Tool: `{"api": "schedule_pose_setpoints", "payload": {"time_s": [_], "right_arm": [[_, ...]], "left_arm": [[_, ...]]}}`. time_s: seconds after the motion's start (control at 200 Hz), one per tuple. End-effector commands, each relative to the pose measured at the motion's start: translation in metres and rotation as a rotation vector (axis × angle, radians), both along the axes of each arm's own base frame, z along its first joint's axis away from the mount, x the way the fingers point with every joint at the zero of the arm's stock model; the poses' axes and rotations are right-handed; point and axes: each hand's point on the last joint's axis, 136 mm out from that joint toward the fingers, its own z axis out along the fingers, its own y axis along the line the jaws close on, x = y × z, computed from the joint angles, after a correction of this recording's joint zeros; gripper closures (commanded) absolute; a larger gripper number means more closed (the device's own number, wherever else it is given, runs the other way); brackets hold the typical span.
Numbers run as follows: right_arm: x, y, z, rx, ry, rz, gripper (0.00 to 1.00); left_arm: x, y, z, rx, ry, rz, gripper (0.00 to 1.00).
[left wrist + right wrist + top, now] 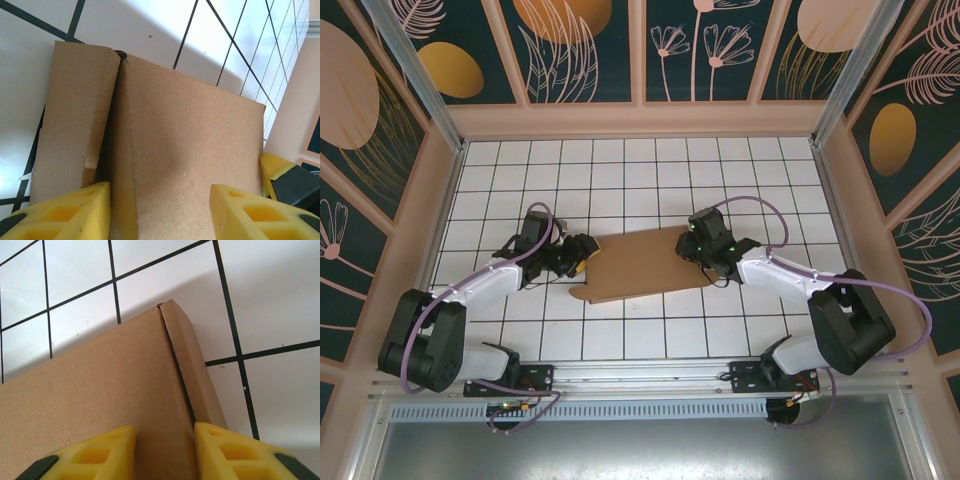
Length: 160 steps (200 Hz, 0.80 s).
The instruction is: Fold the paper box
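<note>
Paper box (638, 265) lies mid-frame on the tiled table (620, 180); it looks light and stiff, best taken by its flap edges. Left gripper (160, 190) straddles its left end, jaws half apart. Right gripper (165, 430) straddles a raised flap, its gap narrower. Whether either one pinches the cardboard, I cannot tell.

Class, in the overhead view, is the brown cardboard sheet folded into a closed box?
Not fully, the brown cardboard sheet is folded into a box shape with flaps still sticking out on the white gridded table.

A white worktop (620, 165) ruled with a black grid sat inside dark teal wall panels (575, 50) painted with orange discs and pale leaf outlines.
</note>
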Motion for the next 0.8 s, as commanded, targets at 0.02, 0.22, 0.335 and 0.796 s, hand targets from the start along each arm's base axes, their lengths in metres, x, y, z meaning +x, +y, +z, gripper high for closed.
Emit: {"api": "schedule_pose_setpoints", "payload": {"time_s": [0.02, 0.22, 0.335, 0.796], "right_arm": [[-0.013, 0.012, -0.014, 0.0, 0.076, 0.061, 0.65], [-0.012, 0.014, -0.013, -0.001, 0.074, 0.065, 0.65], [-0.009, 0.008, -0.013, -0.029, 0.063, 0.052, 0.65], [-0.019, -0.01, -0.041, -0.244, 0.047, 0.056, 0.67]], "left_arm": [[-0.002, -0.032, 0.048, -0.18, -0.065, -0.112, 0.47], [0.0, -0.03, 0.046, -0.148, -0.076, -0.118, 0.47], [-0.002, -0.017, 0.022, -0.014, -0.051, -0.117, 0.48], [-0.004, 0.015, -0.005, 0.238, -0.069, -0.125, 0.51]]}}
